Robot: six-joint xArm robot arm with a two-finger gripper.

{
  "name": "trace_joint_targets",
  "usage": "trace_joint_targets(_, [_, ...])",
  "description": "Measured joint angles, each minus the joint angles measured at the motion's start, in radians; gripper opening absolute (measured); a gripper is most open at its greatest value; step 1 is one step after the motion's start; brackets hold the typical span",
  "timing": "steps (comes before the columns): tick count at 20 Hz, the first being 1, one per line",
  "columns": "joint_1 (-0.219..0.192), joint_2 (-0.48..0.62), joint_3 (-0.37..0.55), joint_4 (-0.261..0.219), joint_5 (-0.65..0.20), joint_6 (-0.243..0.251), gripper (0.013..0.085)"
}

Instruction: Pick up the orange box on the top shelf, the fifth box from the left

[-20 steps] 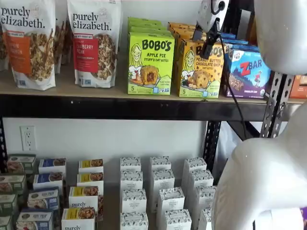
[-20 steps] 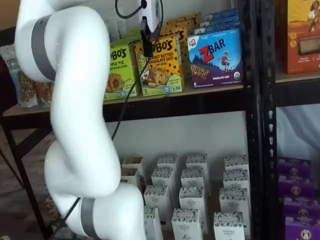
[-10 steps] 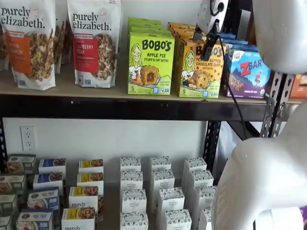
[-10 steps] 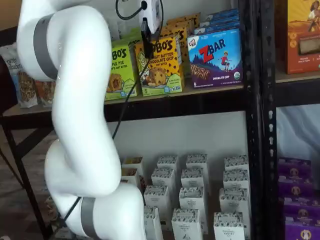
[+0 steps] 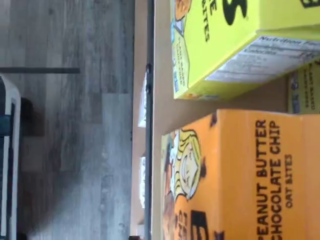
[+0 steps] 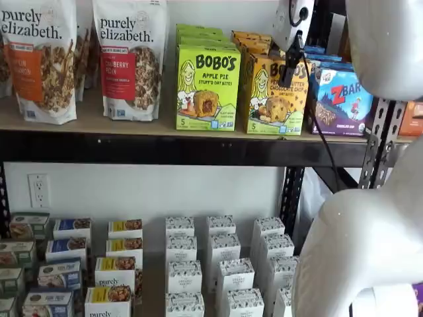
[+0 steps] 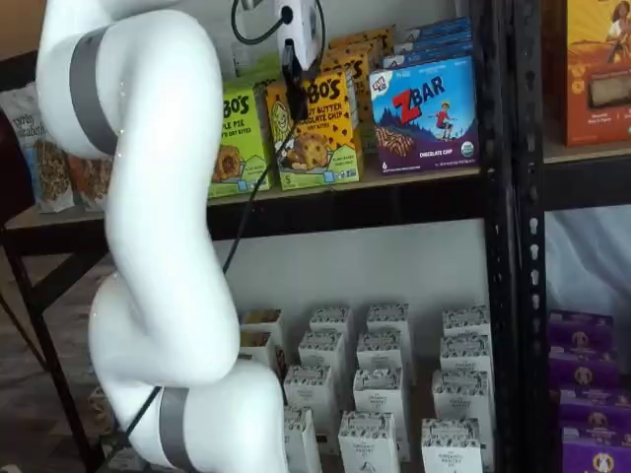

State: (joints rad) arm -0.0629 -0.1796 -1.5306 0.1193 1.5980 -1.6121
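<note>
A: What takes up most of the scene?

B: The white arm (image 7: 148, 236), rising in front of the shelves and filling much of a shelf view. Behind it the top shelf (image 6: 165, 129), a tan board on a black beam, carries granola bags (image 6: 129, 56), a green box (image 6: 207, 86), the orange box (image 6: 274, 96) and a blue box (image 6: 340, 99).

A: Where exactly is the orange box?

B: Upright at the shelf's front edge, between the green box and the blue one, more orange boxes lined up behind it. The wrist view shows its face (image 5: 240, 175) close up, beside the green box (image 5: 225, 45).

A: And the gripper?

B: The gripper (image 7: 293, 84) hangs in front of the orange box's upper part. It stands fully open and holds nothing, though the black fingers show side-on.

A: Below?

B: Small white cartons (image 6: 225, 264) in rows on the lower level.
</note>
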Motion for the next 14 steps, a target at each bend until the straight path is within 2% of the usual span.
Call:
trace_joint_targets(10, [0.008,0.017,-0.010,-0.024,0.026,0.004,0.0850])
trace_joint_targets(12, [0.008,0.019,-0.011,-0.021,0.030,0.005,0.0770])
trace_joint_targets(13, [0.008,0.019,-0.012,-0.019,0.030,0.005,0.0770])
trace_joint_targets(14, [0.008,0.018,-0.011,-0.017,0.029,0.005,0.0730])
